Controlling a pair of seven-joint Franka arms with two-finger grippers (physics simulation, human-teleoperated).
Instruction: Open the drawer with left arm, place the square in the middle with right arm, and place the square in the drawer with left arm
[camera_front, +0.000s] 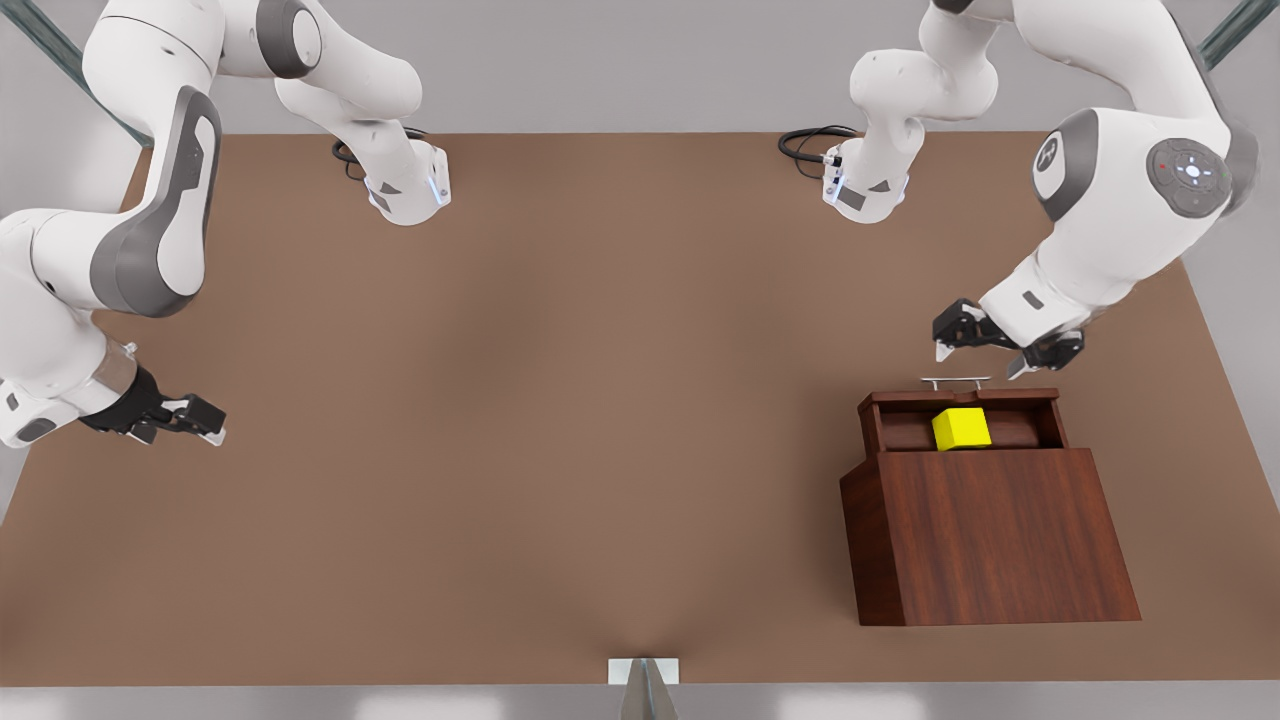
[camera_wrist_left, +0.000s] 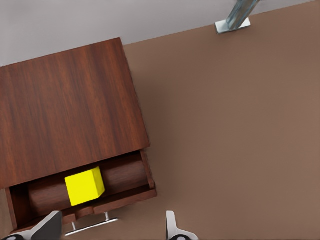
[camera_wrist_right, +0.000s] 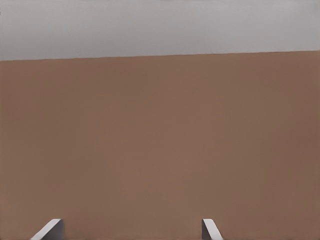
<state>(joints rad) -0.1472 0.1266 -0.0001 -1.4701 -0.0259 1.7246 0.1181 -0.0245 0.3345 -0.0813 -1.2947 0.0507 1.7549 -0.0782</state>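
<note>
A plain brown tabletop (camera_front: 560, 420) carries a wooden cabinet (camera_front: 990, 535) at four o'clock. Its drawer (camera_front: 960, 415) stands pulled out, the yellow cube (camera_front: 961, 428) inside. The left gripper (camera_front: 985, 360) hovers above the handle (camera_front: 955, 381), fingers spread and empty. The right gripper (camera_front: 190, 422) waits at nine o'clock, fingers released.

Simulated robot lab: bare brown tabletop (camera_front: 560, 400), grey surround, two bolted-down white arms.
</note>
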